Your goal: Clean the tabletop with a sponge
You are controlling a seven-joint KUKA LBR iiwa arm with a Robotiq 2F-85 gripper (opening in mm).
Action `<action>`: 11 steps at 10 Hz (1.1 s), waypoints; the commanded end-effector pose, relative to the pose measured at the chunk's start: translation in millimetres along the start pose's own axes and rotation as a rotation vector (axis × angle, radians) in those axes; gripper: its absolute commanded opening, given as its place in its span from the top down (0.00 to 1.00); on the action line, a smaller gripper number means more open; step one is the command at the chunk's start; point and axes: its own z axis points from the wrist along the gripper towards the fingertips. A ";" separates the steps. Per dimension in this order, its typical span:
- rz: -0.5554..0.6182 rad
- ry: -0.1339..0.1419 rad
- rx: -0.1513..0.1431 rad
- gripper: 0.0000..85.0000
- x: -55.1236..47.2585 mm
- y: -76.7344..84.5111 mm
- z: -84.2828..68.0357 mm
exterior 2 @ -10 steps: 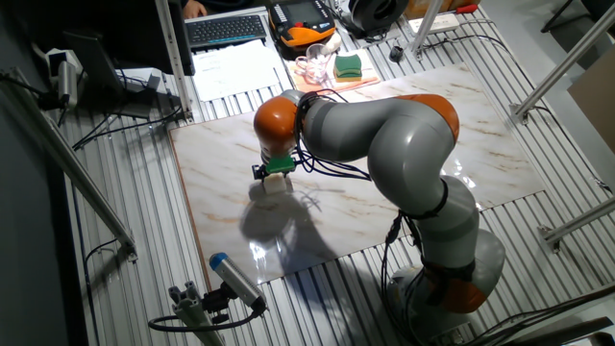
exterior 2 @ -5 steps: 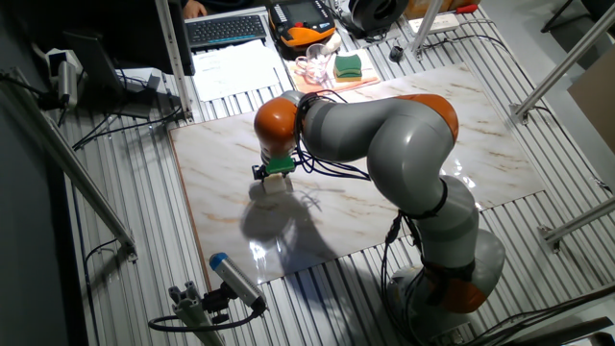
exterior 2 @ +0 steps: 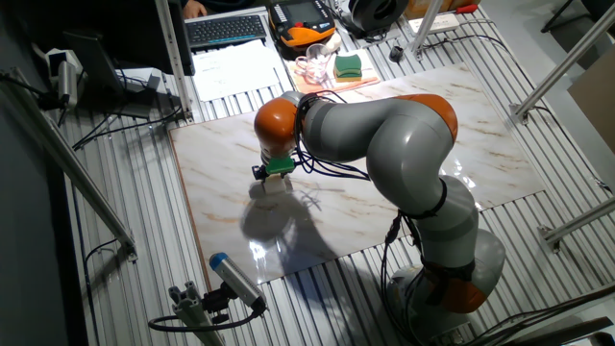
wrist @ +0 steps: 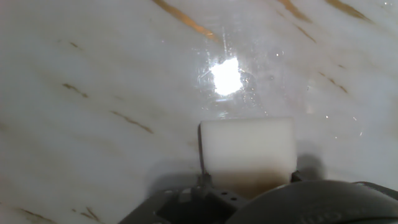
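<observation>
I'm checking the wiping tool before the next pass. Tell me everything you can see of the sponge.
The sponge is a small, plain cream-white rectangular block with smooth, unmarked faces and soft-looking edges. It sticks out from the gripper, which is closing on its rear end; the fingers themselves are mostly hidden. It sits low down at the glossy marble tabletop, left of centre, near a bright light reflection. Whether it rests or presses on the surface cannot be told.

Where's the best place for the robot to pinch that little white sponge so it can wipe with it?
Probably the sponge's two short side faces, coming straight down from above. It is a plain block low down at the tabletop, so its upright sides offer parallel faces for the jaws, and the bottom face stays free for wiping. The gripper already sits over it this way.
</observation>
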 end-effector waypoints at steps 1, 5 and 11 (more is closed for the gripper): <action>-0.004 0.002 -0.001 0.40 -0.1 -0.1 0.0; -0.018 0.005 -0.002 0.80 -0.2 0.1 0.0; -0.036 0.018 -0.012 1.00 -0.3 -0.2 0.3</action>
